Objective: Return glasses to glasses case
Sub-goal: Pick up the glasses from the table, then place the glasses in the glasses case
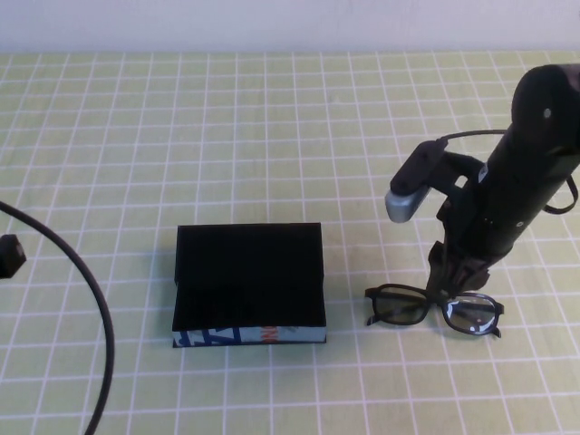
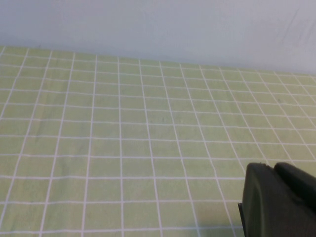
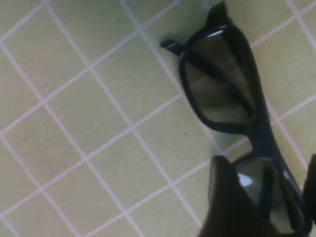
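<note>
Surface: I see a table (image 1: 272,127) covered with a yellow-green cloth ruled in a white grid; a pale wall runs along its far edge.
Right arm: my black right arm (image 1: 526,172) comes down from the upper right of the high view, with a grey wrist camera (image 1: 412,192) on its left side.
Glasses case: the glasses case (image 1: 249,276) lies flat near the table centre, its black-lined lid open and its light blue printed edge facing me. It sits well apart from both grippers.
Glasses: the glasses (image 1: 435,310) lie on the cloth just to the right of the case, not touching it, lenses facing me.
Right gripper: the right gripper (image 1: 458,279) stands directly over the middle of the frame. In the right wrist view its fingers (image 3: 232,197) are spread, one on either side of a lens, with nothing clamped.
Left gripper: only a dark corner of the left gripper (image 2: 279,202) shows in the left wrist view, over bare cloth; I cannot tell its finger state.
Cable: a black cable (image 1: 86,299) curves along the left edge.
</note>
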Available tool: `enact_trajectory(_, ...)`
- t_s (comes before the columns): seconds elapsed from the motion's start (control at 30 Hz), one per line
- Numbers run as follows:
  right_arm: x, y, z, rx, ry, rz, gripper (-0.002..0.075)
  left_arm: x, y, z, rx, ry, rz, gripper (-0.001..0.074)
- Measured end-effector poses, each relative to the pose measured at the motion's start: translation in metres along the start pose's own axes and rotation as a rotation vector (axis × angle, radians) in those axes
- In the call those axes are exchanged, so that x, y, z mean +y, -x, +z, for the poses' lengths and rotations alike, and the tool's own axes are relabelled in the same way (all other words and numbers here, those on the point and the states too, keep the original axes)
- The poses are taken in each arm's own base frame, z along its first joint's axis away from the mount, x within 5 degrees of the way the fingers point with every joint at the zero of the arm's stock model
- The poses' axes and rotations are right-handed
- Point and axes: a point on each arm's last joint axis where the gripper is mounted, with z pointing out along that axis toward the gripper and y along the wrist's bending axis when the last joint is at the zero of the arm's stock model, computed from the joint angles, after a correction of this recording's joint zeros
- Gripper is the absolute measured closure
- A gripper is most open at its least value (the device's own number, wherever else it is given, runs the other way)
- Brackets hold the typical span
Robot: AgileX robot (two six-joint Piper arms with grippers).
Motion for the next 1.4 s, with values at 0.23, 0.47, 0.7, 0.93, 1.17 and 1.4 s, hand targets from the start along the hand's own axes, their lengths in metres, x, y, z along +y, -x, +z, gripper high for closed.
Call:
enact_trajectory(0.23, -0.015, 0.006, 0.031, 0.034, -0.022, -0.052, 0.0427, 0.000, 0.000, 0.000, 0.000, 0.000, -0.003, 0.0736)
enact_trajectory(0.47, -0.021, 0.007, 0.049, 0.064, -0.017, -0.056, 0.0438, 0.000, 0.000, 0.000, 0.002, 0.000, -0.003, 0.0736)
enact_trajectory(0.7, -0.022, 0.007, 0.056, 0.076, -0.007, -0.053, 0.0600, 0.000, 0.000, 0.000, 0.002, 0.000, -0.003, 0.0736)
enact_trajectory(0.93, -0.021, 0.007, 0.053, 0.087, 0.005, -0.056, 0.0707, 0.000, 0.000, 0.000, 0.002, 0.000, -0.003, 0.0736)
enact_trajectory(1.17, -0.024, 0.017, 0.037, 0.086, 0.004, -0.084, 0.0726, 0.000, -0.001, 0.000, 0.007, 0.001, -0.003, 0.0736)
enact_trajectory(1.4, -0.028, 0.041, -0.002, 0.013, -0.021, -0.110, 0.0728, 0.001, -0.003, 0.000, 0.030, 0.006, -0.003, 0.0736)
